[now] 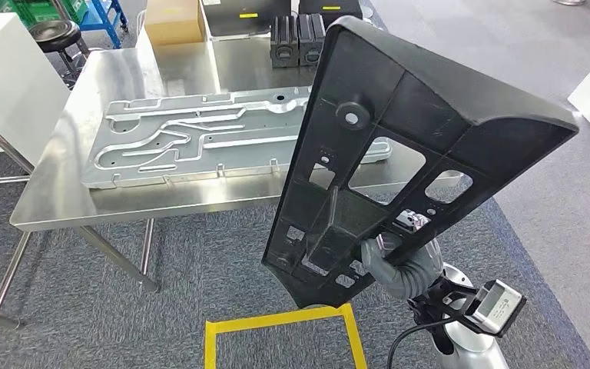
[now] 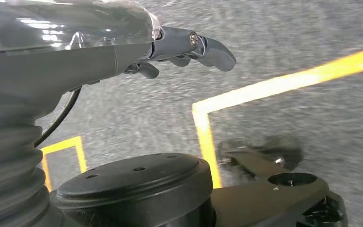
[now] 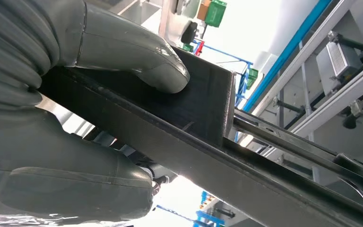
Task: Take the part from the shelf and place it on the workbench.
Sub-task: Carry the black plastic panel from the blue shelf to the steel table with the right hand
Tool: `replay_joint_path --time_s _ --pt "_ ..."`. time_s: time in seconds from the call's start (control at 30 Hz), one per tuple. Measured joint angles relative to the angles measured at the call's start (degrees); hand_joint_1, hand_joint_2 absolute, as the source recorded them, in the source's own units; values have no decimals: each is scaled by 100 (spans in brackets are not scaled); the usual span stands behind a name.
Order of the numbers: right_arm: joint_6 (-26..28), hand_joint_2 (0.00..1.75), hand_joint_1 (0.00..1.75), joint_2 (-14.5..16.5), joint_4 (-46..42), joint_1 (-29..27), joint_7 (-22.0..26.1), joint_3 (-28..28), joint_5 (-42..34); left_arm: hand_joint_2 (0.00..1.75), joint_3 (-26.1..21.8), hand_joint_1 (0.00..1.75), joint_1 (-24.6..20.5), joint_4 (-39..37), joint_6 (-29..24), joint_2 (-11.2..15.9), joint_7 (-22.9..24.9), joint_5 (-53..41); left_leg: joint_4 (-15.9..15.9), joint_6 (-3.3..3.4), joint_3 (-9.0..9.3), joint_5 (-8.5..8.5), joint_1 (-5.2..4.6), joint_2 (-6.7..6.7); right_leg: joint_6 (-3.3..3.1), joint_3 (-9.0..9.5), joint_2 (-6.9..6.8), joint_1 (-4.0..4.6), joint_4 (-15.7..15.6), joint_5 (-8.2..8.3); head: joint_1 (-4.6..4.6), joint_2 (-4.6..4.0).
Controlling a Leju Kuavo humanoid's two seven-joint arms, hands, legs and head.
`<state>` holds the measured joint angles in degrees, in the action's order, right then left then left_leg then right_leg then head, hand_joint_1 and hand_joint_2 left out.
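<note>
Black ribbed part (image 1: pixel 399 146) held in the air in front of the steel workbench (image 1: pixel 69 192), gripped by its long right edge by the right hand (image 1: pixel 399 265), thumb (image 3: pixel 137 52) pressed on a rib. Long axis tilted steeply, wide end pointing up and away over the workbench's near right corner, above the pressed metal plate (image 1: pixel 192 142). Left hand (image 2: pixel 189 47) over the carpet, fingers slightly curled, holding nothing.
</note>
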<state>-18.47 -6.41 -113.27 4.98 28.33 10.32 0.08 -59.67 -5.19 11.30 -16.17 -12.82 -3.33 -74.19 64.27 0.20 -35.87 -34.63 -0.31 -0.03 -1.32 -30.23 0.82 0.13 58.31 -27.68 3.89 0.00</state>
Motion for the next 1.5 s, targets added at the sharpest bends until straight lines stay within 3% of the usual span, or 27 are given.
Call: replay_joint_path --time_s 0.07,0.1,0.2,0.23,0.3,0.33,0.37,0.4,0.43,0.5,0.53,0.7,0.77,0.83,0.87,0.9,0.93,1.03,1.1,1.2,1.27,1.33,1.37,1.4,1.43,1.5 --pt "3 175 175 3 1 3 -24 5 7 175 -1 0 -5 0 4 8 -15 4 -387 97 -39 798 -63 -50 37 96 40 26 25 -139 -1 0" --pt "4 175 175 5 -3 10 -40 10 15 175 -1 0 -16 0 3 10 -15 3 -449 112 -41 958 -83 -74 64 131 64 38 39 -197 -1 0" --pt "14 175 175 7 -50 43 -76 19 54 175 1 0 -37 0 4 -2 -21 -5 -554 144 78 1113 -30 -68 144 151 62 54 149 -378 -2 0" --pt "20 175 175 7 -67 59 -86 20 72 175 0 0 -37 0 5 -7 -31 -5 -592 163 109 1119 -11 -58 172 54 38 48 349 -505 -2 0" --pt "34 175 175 7 -84 81 -121 23 104 175 -1 0 -31 0 8 -11 -55 1 -611 193 129 1091 -6 -46 222 -353 -8 5 1034 -814 -1 0" --pt "40 175 175 7 -84 87 -141 25 113 175 -2 0 -27 0 10 -11 -67 8 -607 197 134 1068 -6 -49 248 -579 -15 -21 1367 -902 -1 0" --pt "46 175 175 7 -83 90 -158 27 118 175 -2 0 -24 0 14 -11 -80 18 -602 195 146 1039 -4 -54 272 -746 -22 -47 1557 -882 -1 0" --pt "50 175 175 7 -83 99 -171 28 120 175 -2 0 -20 0 17 -14 -94 30 -594 186 173 1006 0 -63 293 -807 -31 -72 1523 -731 -1 0" --pt "51 175 175 7 -83 114 -174 30 121 175 -2 0 -18 0 19 -18 -106 39 -586 173 215 967 5 -71 308 -763 -41 -95 1280 -481 -1 0" --pt "53 175 175 7 -79 156 -176 31 120 175 -2 0 -13 0 19 -24 -123 51 -570 127 310 880 5 -83 320 -513 -59 -116 540 4 -2 0" --pt "54 175 175 7 -75 176 -177 32 118 175 -3 0 -13 0 18 -25 -126 54 -564 99 338 850 -2 -88 302 -414 -59 -113 283 116 -2 0" --pt "64 175 175 3 -65 223 -192 32 114 175 -4 0 -5 0 7 -25 -133 61 -493 -58 322 746 -3 -80 131 -341 -54 -107 63 136 0 0" --pt "66 175 175 3 -65 241 -192 32 114 175 -5 0 -6 0 6 -24 -137 66 -18 -122 116 459 12 -57 75 -327 -76 -116 40 143 0 0" --pt "66 175 175 3 -64 249 -194 32 114 175 -9 0 -27 0 7 -24 -145 80 759 -159 -239 106 25 -43 53 -329 -100 -105 41 139 0 0" --pt "66 175 175 3 -64 249 -195 32 114 175 -11 0 -39 0 7 -24 -149 85 1019 -166 -354 35 30 -39 50 -327 -108 -99 42 137 0 0" --pt "66 175 175 3 -63 249 -196 32 114 175 -12 0 -49 0 7 -25 -149 89 1069 -163 -370 77 33 -37 50 -322 -112 -94 42 136 0 0" --pt "66 175 175 3 -63 250 -197 32 114 175 -13 0 -50 0 7 -24 -147 87 879 -149 -271 224 34 -36 51 -311 -109 -91 42 134 0 0" --pt "66 175 175 3 -65 259 -197 32 114 175 -16 0 -22 0 5 -21 -131 77 -283 -52 292 728 14 -34 79 -288 -85 -73 47 130 0 0" --pt "65 175 175 3 -64 266 -198 33 110 175 -20 0 -8 0 4 -20 -126 71 -591 5 408 775 -14 -35 137 -306 -80 -65 46 141 0 0" --pt "58 175 175 2 -62 303 -208 34 75 175 -27 0 2 0 -5 -22 -108 85 -677 88 425 835 11 -37 242 -325 -82 -73 71 122 -1 0" --pt "50 175 175 1 -56 348 -216 34 33 175 -32 0 -2 0 -18 -28 -91 94 -739 138 450 881 39 -28 293 -500 -80 -80 450 -111 -1 0" --pt "40 175 175 1 -40 365 -226 34 2 175 -36 0 -3 0 -23 -29 -70 91 -743 159 443 883 32 -22 333 -865 -80 -93 1183 -452 -1 0" --pt "35 175 175 1 -30 360 -236 34 -5 175 -37 0 -2 0 -23 -29 -60 90 -740 161 442 881 30 -21 350 -1020 -81 -100 1481 -534 -1 0" --pt "31 175 175 1 -22 355 -245 34 -9 175 -38 0 0 0 -21 -29 -55 90 -736 160 445 877 30 -22 363 -1091 -81 -107 1597 -510 -1 0" --pt "26 175 175 1 -17 352 -253 34 -10 175 -38 0 1 0 -16 -30 -55 90 -728 156 453 868 32 -26 371 -1053 -82 -116 1490 -380 0 0" --pt "25 175 175 -2 -14 358 -261 34 23 175 -39 0 3 0 -3 -36 -67 90 -701 129 471 836 35 -36 361 -718 -84 -133 750 24 -1 0"
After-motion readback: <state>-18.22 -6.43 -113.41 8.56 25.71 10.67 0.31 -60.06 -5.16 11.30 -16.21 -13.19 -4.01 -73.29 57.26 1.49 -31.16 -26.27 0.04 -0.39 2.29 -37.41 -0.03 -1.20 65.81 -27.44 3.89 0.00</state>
